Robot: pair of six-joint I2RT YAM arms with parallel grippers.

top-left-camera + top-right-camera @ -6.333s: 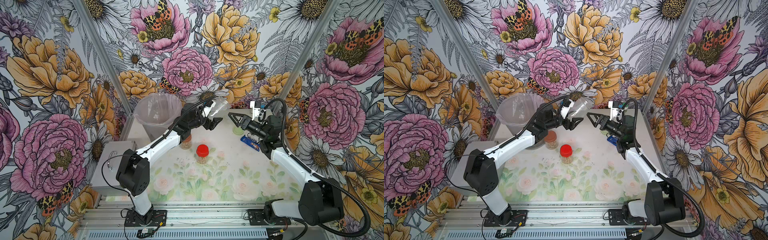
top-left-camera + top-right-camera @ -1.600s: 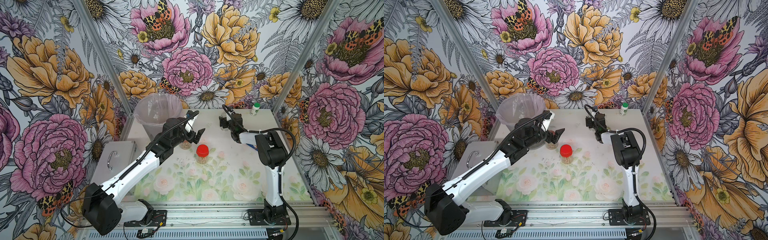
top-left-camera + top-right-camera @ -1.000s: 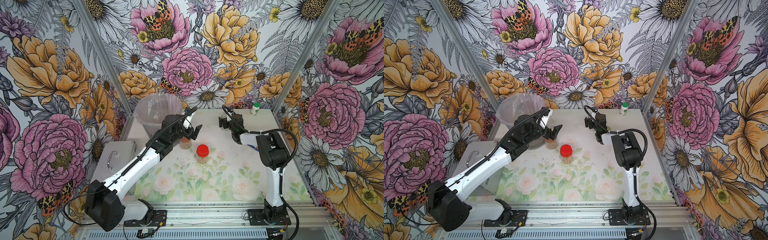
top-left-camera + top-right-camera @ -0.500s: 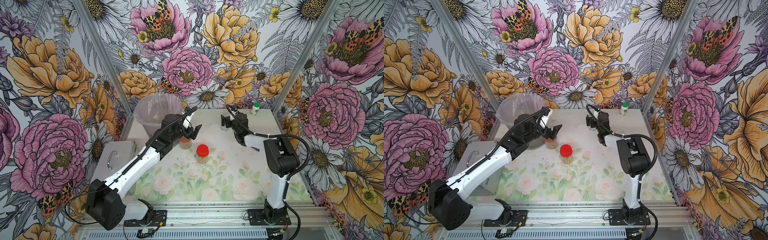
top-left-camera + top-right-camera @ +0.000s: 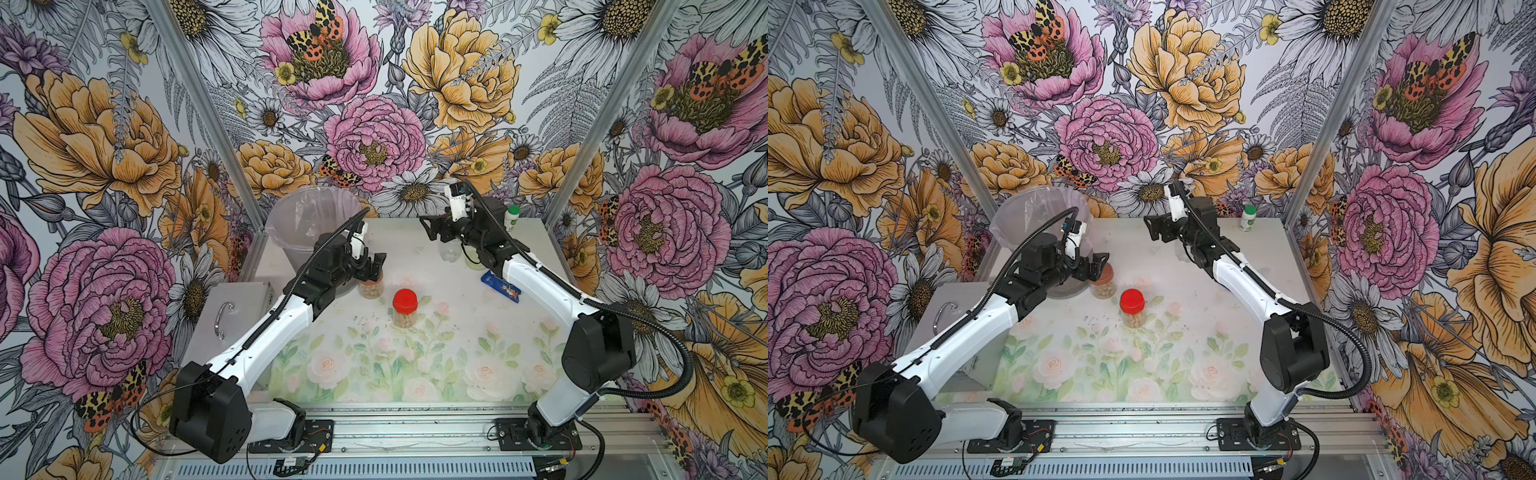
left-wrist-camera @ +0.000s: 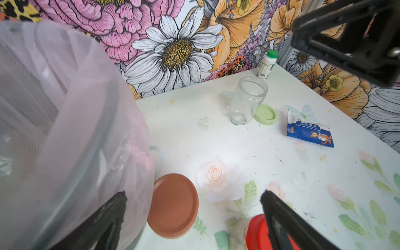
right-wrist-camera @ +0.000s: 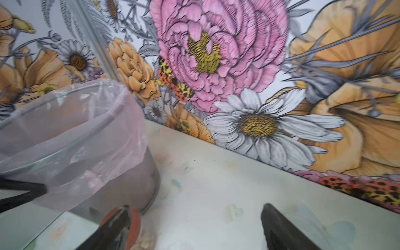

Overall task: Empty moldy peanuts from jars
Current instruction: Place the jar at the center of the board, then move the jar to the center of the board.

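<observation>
The left gripper hangs with its jaws spread wide and nothing between them, just over the brown-lidded jar. That jar's lid is on, and its peanuts show through the clear wall. A few seconds ago this gripper held a clear jar tipped up over the back of the table; it has since let go and come down here.

The right gripper, also wide open and empty, has lifted away from the back of the table. A second ago it was low beside the empty jar. That jar now stands upright and open, with its green lid lying flat just beside it. So one jar looks done, and two remain shut and full: the brown one and the red-lidded jar near it.

Space around the brown jar is tight. The lined bucket stands just beside it on one side, and the red lid sits close to the other jaw. A blue packet and a white bottle lie well apart, toward the back right.
</observation>
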